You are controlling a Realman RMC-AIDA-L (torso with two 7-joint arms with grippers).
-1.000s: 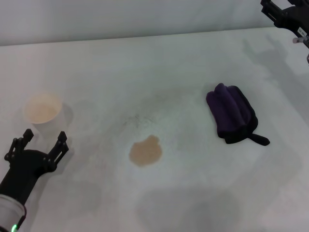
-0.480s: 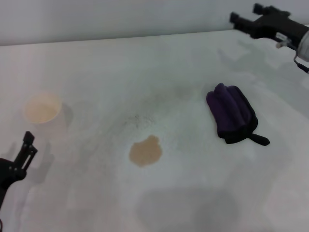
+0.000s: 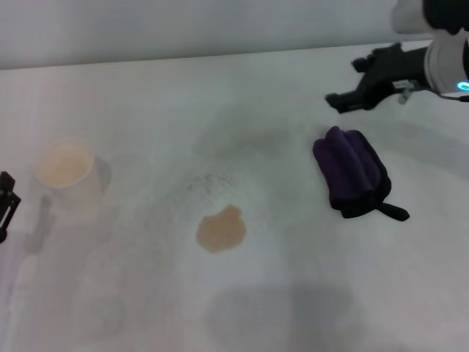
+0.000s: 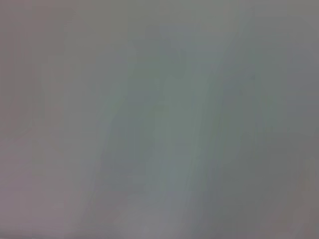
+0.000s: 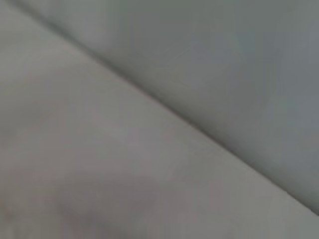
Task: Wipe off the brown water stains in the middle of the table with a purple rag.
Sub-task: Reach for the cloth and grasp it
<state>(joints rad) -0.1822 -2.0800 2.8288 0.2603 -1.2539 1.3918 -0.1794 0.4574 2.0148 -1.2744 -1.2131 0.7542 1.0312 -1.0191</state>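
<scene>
On the table (image 3: 293,293), rag (image 3: 352,173) at 3 o'clock of stain (image 3: 220,229), right gripper (image 3: 350,86) above rag, spread wide, left gripper (image 3: 6,205) at edge, grip unclear

On the table (image 3: 293,308), the stain (image 3: 220,229) lies mid-table, the rag (image 3: 353,174) to its right, a cup (image 3: 66,170) far left. The right gripper (image 3: 350,86) hangs behind the rag; the left gripper (image 3: 6,205) sits just before the cup.

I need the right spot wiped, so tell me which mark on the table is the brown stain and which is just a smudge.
The brown water stains are the solid tan blotch nearer the robot; the grey speckled smudge lies just beyond it, faint and scattered.
</scene>
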